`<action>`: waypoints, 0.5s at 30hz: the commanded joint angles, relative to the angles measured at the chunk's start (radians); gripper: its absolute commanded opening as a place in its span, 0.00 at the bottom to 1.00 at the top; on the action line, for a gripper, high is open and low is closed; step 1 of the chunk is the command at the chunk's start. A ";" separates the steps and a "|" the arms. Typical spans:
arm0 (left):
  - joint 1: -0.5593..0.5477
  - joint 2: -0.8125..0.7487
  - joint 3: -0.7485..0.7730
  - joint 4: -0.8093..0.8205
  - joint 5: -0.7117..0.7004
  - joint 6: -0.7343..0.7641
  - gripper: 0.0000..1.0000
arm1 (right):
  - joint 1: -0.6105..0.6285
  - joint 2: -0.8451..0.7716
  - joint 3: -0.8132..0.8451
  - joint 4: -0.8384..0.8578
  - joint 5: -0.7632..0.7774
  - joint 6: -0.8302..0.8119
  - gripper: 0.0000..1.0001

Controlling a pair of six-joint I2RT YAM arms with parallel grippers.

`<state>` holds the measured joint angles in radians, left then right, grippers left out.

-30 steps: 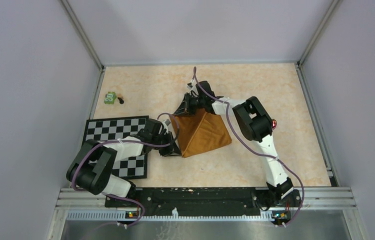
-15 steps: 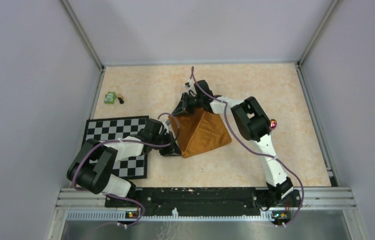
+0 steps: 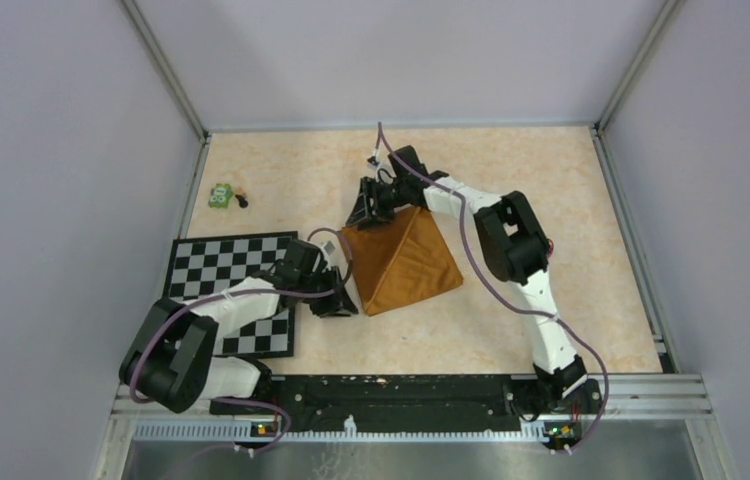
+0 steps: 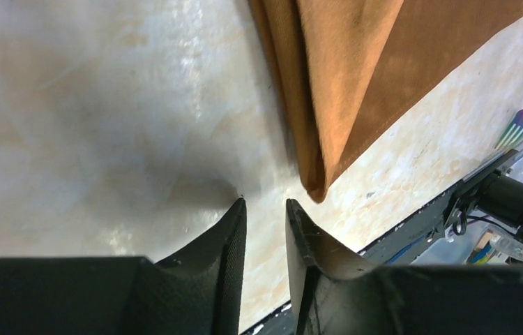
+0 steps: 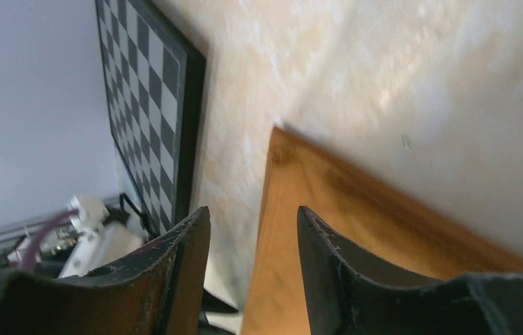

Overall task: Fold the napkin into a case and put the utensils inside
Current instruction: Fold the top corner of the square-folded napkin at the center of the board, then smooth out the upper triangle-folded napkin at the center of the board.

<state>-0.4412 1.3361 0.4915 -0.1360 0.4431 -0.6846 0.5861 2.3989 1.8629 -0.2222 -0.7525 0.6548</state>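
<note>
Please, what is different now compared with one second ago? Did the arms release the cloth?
Both end effectors let go. The right end effector opened and drew away from the napkin's far corner; the left end effector opened slightly and pulled back from its near-left corner. The folded napkin, the checkered mat and the green toy stayed put.

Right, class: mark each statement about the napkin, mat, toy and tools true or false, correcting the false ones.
1. The napkin lies folded on the table, off the checkered mat. True.
2. The left tool is clamped on the napkin. False: its jaws stand slightly apart, empty, the napkin's corner just beyond them.
3. The green toy sits on the checkered mat. False: it sits on the table beyond the mat's far edge.
4. The right tool is open at the napkin's far corner. True.
</note>
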 commanded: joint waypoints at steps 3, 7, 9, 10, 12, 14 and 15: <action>0.032 -0.173 0.054 -0.197 -0.084 0.044 0.39 | -0.096 -0.299 -0.283 0.012 -0.004 -0.112 0.52; 0.105 -0.197 0.157 -0.187 -0.095 0.045 0.58 | -0.180 -0.350 -0.435 0.143 -0.048 -0.086 0.52; 0.150 -0.118 0.257 -0.162 -0.083 0.046 0.62 | -0.212 -0.353 -0.464 0.188 -0.063 -0.071 0.52; 0.166 -0.071 0.302 -0.140 -0.086 0.050 0.61 | -0.219 -0.353 -0.472 0.198 -0.062 -0.069 0.52; 0.179 0.037 0.396 -0.108 -0.129 0.065 0.56 | -0.224 -0.354 -0.481 0.223 -0.063 -0.058 0.50; 0.200 0.154 0.492 -0.111 -0.152 0.085 0.53 | -0.223 -0.356 -0.495 0.279 -0.077 -0.033 0.47; 0.210 0.215 0.542 -0.121 -0.149 0.099 0.54 | -0.221 -0.360 -0.510 0.316 -0.087 -0.012 0.46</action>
<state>-0.2619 1.3788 0.8886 -0.2901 0.3382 -0.6392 0.3382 2.0830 1.3743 -0.0692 -0.7887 0.6006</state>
